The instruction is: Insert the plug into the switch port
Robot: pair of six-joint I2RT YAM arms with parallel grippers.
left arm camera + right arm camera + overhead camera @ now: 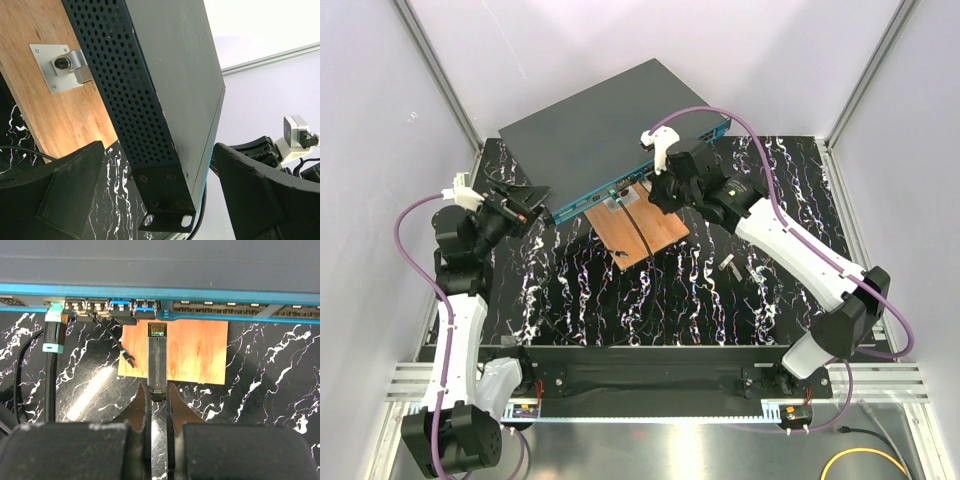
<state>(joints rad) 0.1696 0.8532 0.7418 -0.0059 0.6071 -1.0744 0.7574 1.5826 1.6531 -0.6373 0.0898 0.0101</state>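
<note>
The switch [605, 125] is seen raised well above the far side of the black marbled table [720, 300], set at an angle, with its teal-blue front face [100, 288] turned toward the arms. A copper-brown board [645, 238] is laid below that face. The plug [157, 357] — a long, narrow dark grey module — is clamped at its rear end between the fingers of the right gripper [158, 390], which is closed on it. The plug is held over the board and pointed at the row of ports [115, 305]. Its tip is found just short of the front face, and whether it touches the lower blue lip cannot be told. Further left along the face, a teal-collared connector [54, 327] with a black cable [50, 385] is seated.

The left gripper [525, 205] is placed at the switch's left end. Its fingers [65, 200] are spread wide — one on each side of the perforated side wall [125, 90] and the mounting ear [165, 200] — and gaps are visible on both sides, so nothing is gripped. A small metal bracket [60, 67] is fixed to the board
</note>
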